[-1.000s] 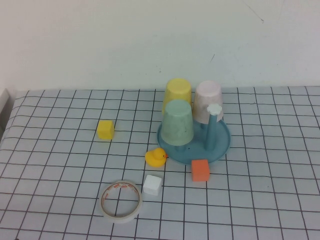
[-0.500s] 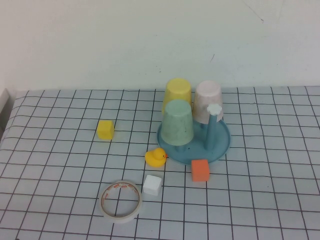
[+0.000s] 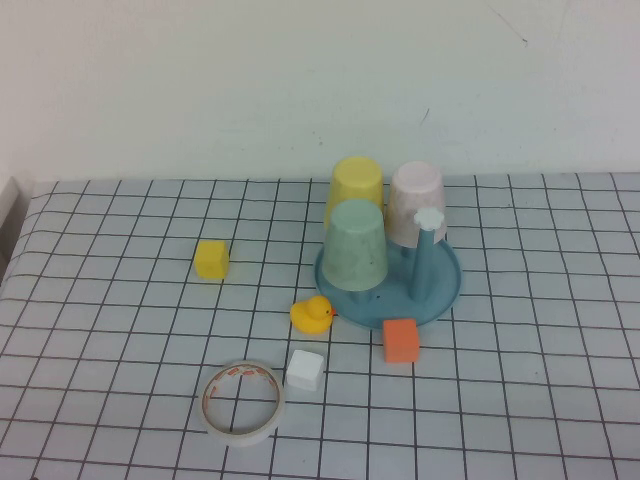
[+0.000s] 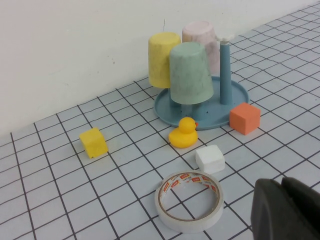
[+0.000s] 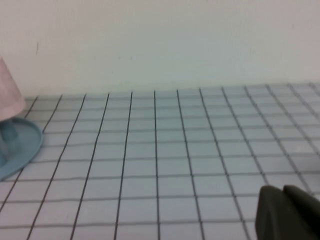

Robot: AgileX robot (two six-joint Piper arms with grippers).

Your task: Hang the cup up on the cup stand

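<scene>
The mint-green cup (image 3: pixel 355 245) hangs upside down on a peg of the blue cup stand (image 3: pixel 440 295), at its front left. It also shows in the left wrist view (image 4: pixel 190 72) on the stand (image 4: pixel 210 112). A yellow cup (image 3: pixel 357 185) and a pale pink cup (image 3: pixel 417 200) hang behind it. One bare peg with a white cap (image 3: pixel 428 222) stands at the front right. My left gripper (image 4: pixel 282 187) is shut and empty, well above the table near the tape roll. My right gripper (image 5: pixel 284 192) is shut and empty, off to the stand's right. Neither arm shows in the high view.
A yellow duck (image 3: pixel 311 315), an orange cube (image 3: pixel 400 340), a white cube (image 3: pixel 304 370), a tape roll (image 3: pixel 241 402) and a yellow cube (image 3: pixel 211 259) lie on the checked cloth in front and left of the stand. The wall stands close behind.
</scene>
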